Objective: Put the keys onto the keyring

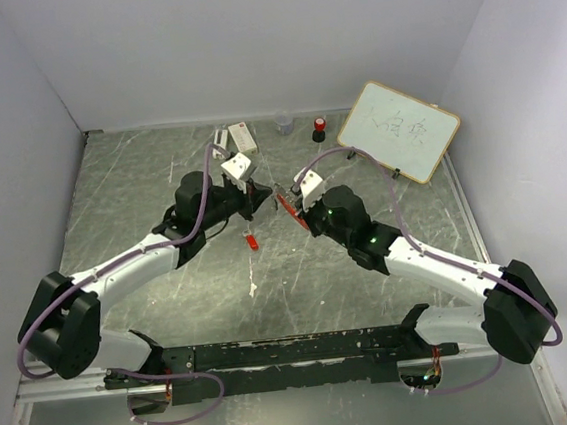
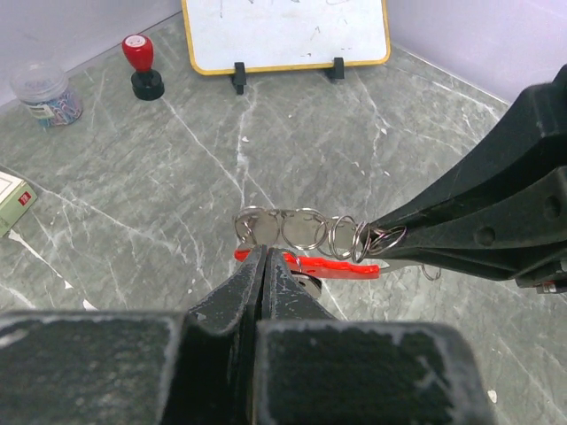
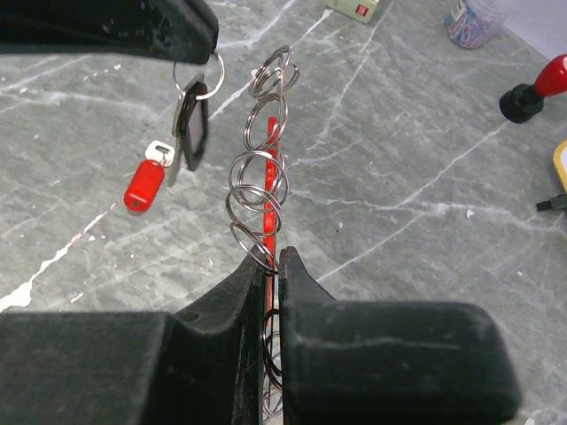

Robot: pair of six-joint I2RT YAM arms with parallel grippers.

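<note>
left gripper (image 2: 266,255) pinches the ring of the black-tagged key (image 3: 192,124), just beside the free end of the keyring (image 3: 257,190). right gripper (image 3: 273,261) clamps its opposite end; long axis runs between grippers. red-tagged key (image 3: 144,183) lies on the tabletop (image 3: 399,177).

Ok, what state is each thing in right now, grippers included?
left gripper: shut on the ring of the black-tag key.
right gripper: shut on the keyring's chain of rings.
keyring: held up, stretched from the right gripper towards the left one.
black-tag key: hanging below the left gripper.
red-tag key: lying loose on the table, not held.
stamp: upright.
whiteboard: standing on its feet.
</note>
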